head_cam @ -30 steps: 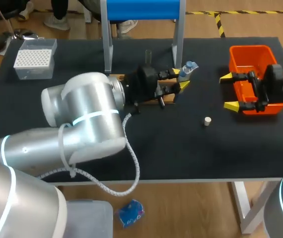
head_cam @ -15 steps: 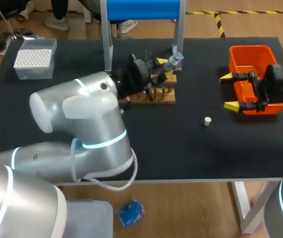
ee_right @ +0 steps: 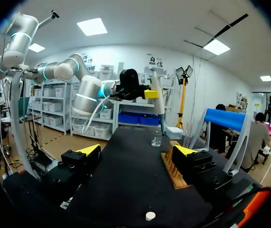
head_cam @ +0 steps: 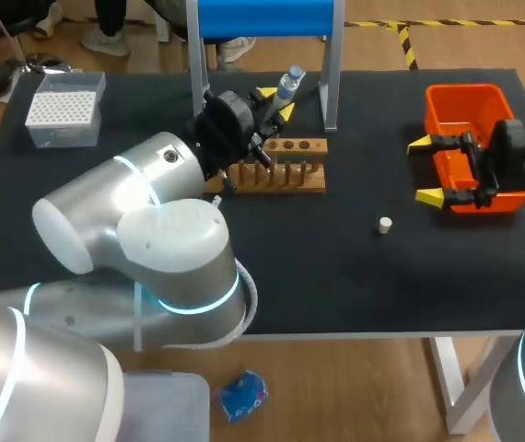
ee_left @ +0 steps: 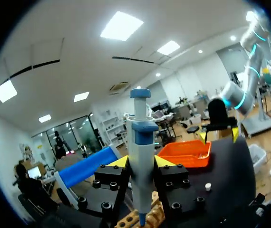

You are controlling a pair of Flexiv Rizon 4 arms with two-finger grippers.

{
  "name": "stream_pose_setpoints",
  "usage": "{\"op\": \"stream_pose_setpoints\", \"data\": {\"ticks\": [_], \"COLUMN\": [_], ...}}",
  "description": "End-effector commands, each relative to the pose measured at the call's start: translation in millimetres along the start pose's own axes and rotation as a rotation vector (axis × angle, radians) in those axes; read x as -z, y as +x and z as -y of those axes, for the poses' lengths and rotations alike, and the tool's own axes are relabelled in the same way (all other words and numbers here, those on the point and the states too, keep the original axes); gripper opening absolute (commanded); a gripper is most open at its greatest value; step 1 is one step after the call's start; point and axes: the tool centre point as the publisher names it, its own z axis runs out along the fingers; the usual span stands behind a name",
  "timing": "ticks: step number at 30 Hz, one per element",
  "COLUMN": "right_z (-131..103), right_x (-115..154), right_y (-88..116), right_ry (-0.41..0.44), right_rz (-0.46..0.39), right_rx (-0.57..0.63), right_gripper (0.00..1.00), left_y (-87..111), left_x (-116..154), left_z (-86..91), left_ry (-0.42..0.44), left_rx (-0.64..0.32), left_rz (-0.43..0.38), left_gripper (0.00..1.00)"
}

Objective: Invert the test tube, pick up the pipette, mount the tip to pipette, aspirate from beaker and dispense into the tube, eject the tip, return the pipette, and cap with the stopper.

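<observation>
surface (head_cam: 355, 285): a dark mat that carries everything you will work with.
left arm (head_cam: 152, 230): comes in from your left and reaches to the middle of the far side.
orange bin (head_cam: 465, 101): on the right. It looks like thin-walled plastic and is probably light enough to slide if you knock it.
tip box (head_cam: 64, 109): in the far left corner. It is stiff, with its tips standing in a grid, so you will likely need to press straight down into it.
rack (head_cam: 281, 175): wooden and rigid, at mid-surface. You cannot pick out the test tube in it from these views.
right tool (head_cam: 425, 170): spread wide with nothing between its fingers, above the orange bin.
left tool (ee_left: 141, 161): clamped on the pipette (ee_left: 140, 142) from two sides.
pipette: held above the rack's far edge and tilted, with its blue plunger end farthest from the wrist. It is hard, smooth plastic and probably light. Your hold on the pale barrel below the blue collar looks sound. Leave the nose and plunger free. The barrel may twist under seating force.
beaker (ee_right: 157, 137): small and clear, to the left of the rack. Treat it as fragile and easy to tip.
stopper (head_cam: 385, 224): tiny and pale, lying alone between the rack and the orange bin. It will likely roll or skid, so pinch it squarely by its sides.
</observation>
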Motion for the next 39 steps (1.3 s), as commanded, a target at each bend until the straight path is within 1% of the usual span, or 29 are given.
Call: {"op": "stream_pose_setpoints", "data": {"ticks": [1,12,14,16,17,18,19,20,21,22,23,25,39], "right_z": [0,0,0,0,0,0,0,0,0,0,0,0,0], "right_x": [0,0,0,0,0,0,0,0,0,0,0,0,0], "right_y": [0,0,0,0,0,0,0,0,0,0,0,0,0], "right_ry": [0.001,0.001,0.001,0.001,0.001,0.001,0.001,0.001,0.001,0.001,0.001,0.001,0.001], "right_rz": [0.001,0.001,0.001,0.001,0.001,0.001,0.001,0.001,0.001,0.001,0.001,0.001,0.001], "right_rx": [0.001,0.001,0.001,0.001,0.001,0.001,0.001,0.001,0.001,0.001,0.001,0.001,0.001], "right_gripper": [1.0,1.0,1.0,1.0,1.0,1.0,1.0,1.0,1.0,1.0,1.0,1.0,1.0], "left_y": [-2.2,-2.2,-7.3,-14.5,-17.9,-21.8,-26.1,-31.0,-35.2,-40.5,-44.2,-53.1,-53.1], "left_x": [3,3,5,9,11,13,15,17,18,20,21,23,23], "left_z": [-18.8,-18.8,-19.1,-22.2,-22.2,-23.7,-26.2,-27.5,-30.1,-33.9,-34.7,-38.3,-38.3], "left_ry": [0.028,0.028,0.068,0.067,0.099,0.09,0.089,0.128,0.104,0.093,0.125,0.11,0.11], "left_rx": [-0.057,-0.057,0.021,0.044,0.086,0.082,0.109,0.167,0.15,0.168,0.212,0.24,0.24], "left_rz": [0.072,0.072,0.083,0.1,0.103,0.11,0.125,0.128,0.131,0.145,0.141,0.145,0.145], "left_gripper": [0.0,0.0,0.0,0.0,0.0,0.0,0.0,0.0,0.0,0.0,0.0,0.0,0.0]}}
